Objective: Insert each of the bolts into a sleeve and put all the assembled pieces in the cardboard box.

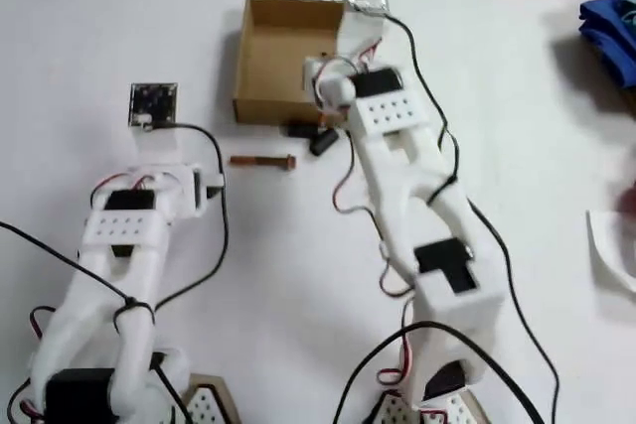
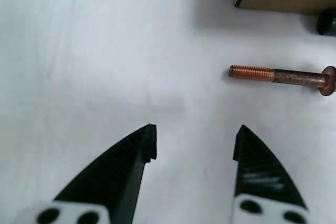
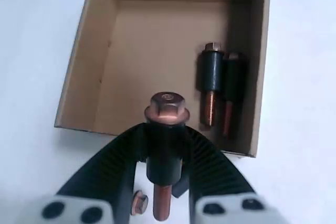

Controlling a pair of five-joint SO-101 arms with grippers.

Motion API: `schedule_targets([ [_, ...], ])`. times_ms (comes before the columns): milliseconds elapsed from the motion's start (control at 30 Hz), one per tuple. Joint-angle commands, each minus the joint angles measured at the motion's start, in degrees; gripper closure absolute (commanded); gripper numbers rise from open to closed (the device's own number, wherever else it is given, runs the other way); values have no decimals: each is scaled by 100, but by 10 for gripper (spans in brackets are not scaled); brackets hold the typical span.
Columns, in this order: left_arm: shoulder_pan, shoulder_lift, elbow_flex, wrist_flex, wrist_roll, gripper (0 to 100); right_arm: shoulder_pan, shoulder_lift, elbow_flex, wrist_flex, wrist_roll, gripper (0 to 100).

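Where both arms stand, table (image 1: pixel 89 47): white, carries everything
cardboard box (image 1: pixel 263 111): open, at far side; two assembled pieces (image 3: pixel 212 85) lie side by side along one wall
right gripper (image 3: pixel 165 129): at box's near rim, fingers clamped on held assembly (image 3: pixel 167 109), a bolt in a black sleeve
left gripper (image 2: pixel 197 129): fingers spread wide over table
loose bolt (image 2: pixel 281 76): flat between left gripper and box
black sleeves (image 1: pixel 323 141): on table just beside box front

Each bolt (image 2: pixel 281 76) dull coppery metal — sleeves (image 3: pixel 214 74) matt blk — box (image 3: pixel 84 72) matt cardboard, table (image 2: pixel 79 51) smooth white.
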Motion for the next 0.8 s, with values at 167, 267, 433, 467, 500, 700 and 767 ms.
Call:
schedule_targets([
  [167, -35, 0, 66, -123, -35, 747, 180, 1657, -3692, 1182, 18, 979],
  [267, -26, 0, 101, -123, -35, 747, 215, 2264, -4554, 1077, 53, 979],
  [433, -26, 0, 101, -123, -35, 747, 242, 3196, -5565, 998, 123, 979],
  [467, -26, 0, 101, -123, -35, 747, 242, 3354, -5705, 998, 273, 978],
  [500, -26, 0, 101, -123, -35, 747, 224, 3503, -5820, 998, 448, 978],
  [700, -35, 0, 101, -123, -35, 747, 295, 4110, -6233, 787, 659, 978],
  [767, -35, 0, 110, -123, -35, 747, 312, 4189, -6233, 664, 659, 978],
])
